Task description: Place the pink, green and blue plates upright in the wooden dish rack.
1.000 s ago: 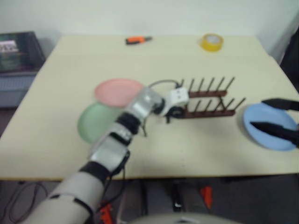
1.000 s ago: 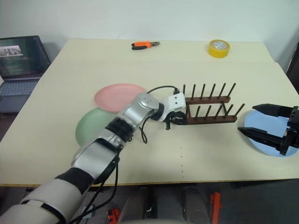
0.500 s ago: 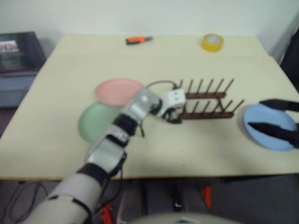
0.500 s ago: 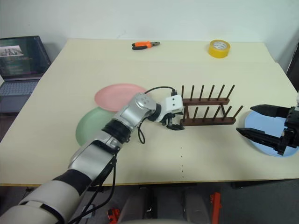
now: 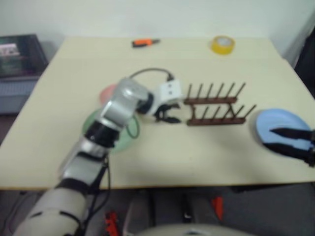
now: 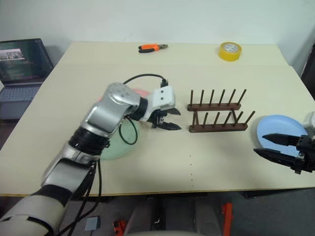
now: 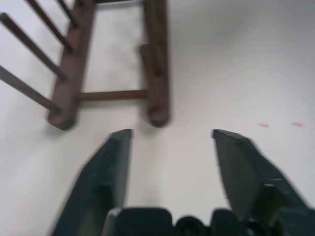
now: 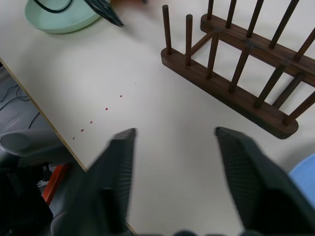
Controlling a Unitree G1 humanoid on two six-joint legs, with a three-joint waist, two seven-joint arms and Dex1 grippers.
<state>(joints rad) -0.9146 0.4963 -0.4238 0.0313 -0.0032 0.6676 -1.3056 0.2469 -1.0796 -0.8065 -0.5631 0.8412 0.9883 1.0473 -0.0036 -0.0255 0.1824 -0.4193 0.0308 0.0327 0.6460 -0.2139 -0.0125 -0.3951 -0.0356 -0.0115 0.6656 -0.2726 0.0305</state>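
The small dark brown wooden dish rack [image 6: 218, 115], two base rails each with a row of thin upright pegs, stands empty in the middle-right of the pale cream surface [image 6: 197, 162]. No plate is in it.

Just beside its left end hangs the left pincer [image 6: 169, 119], its two black fingers parted with nothing between them; in the left wrist view the fingers [image 7: 110, 169] frame bare surface, with the rack's near end just beyond their tips and not touching. The silver left forearm [image 6: 106, 115] crosses over the round pale green plate [image 6: 118, 145], which lies flat on the surface to the rack's left, and hides much of it. The round pink plate [image 5: 107, 92] lies flat just behind the green one, with only a sliver showing past the arm. A black cable [image 6: 142, 77] loops over the wrist.

To the rack's right, the round light blue plate [image 6: 275, 129] lies flat near the surface's right edge. The right pincer [image 6: 278, 146] sits at its near side, fingers apart and empty, overlapping the plate's near rim in the head views.

Well apart, along the far edge, lie an orange-and-black hand tool [image 6: 152, 47] and a yellow roll of tape [image 6: 230, 50]. Off the surface to the left sits an open laptop [image 6: 22, 64].
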